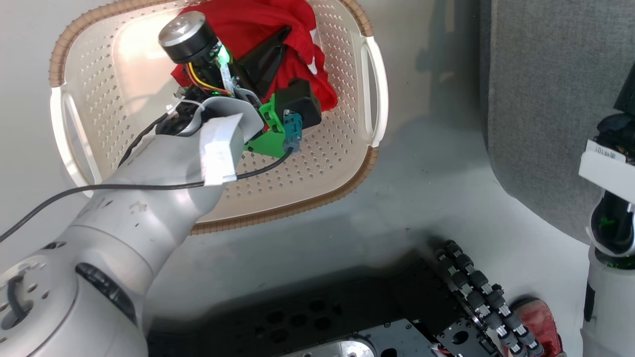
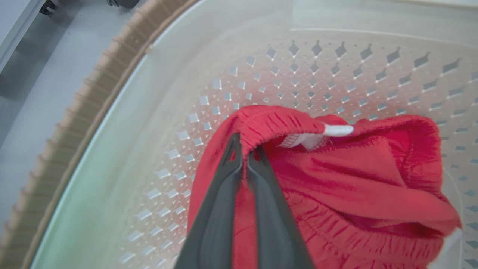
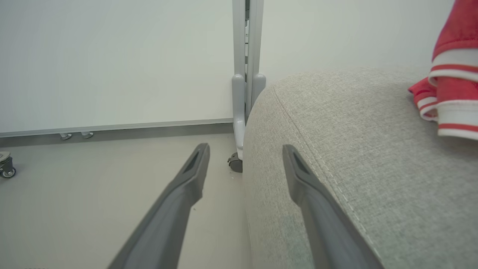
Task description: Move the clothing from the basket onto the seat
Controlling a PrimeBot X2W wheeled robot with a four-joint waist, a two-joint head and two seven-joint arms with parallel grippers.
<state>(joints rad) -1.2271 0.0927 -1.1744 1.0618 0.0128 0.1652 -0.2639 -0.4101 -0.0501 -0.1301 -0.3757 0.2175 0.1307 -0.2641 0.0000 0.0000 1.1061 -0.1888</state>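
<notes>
With my left gripper (image 2: 244, 150) pinched shut on the gathered hem of the soft red fabric garment (image 2: 354, 179) heaped against the wall of the cream-white perforated plastic basket (image 2: 160, 123), I judge a slow, straight lift best clears its brown woven-look rim (image 2: 74, 123).

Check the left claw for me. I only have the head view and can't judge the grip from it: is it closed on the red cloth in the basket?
Observer: Yes. In the left wrist view the left claw is shut on the gathered hem of the red garment, inside the basket.
Operator: Right claw? I just see forearm.
Observer: The right claw is open and empty, at the rounded corner of the seat.
Operator: Anything on the seat?
Observer: A striped-trim garment rests on it, at the right edge of the right wrist view.
</notes>
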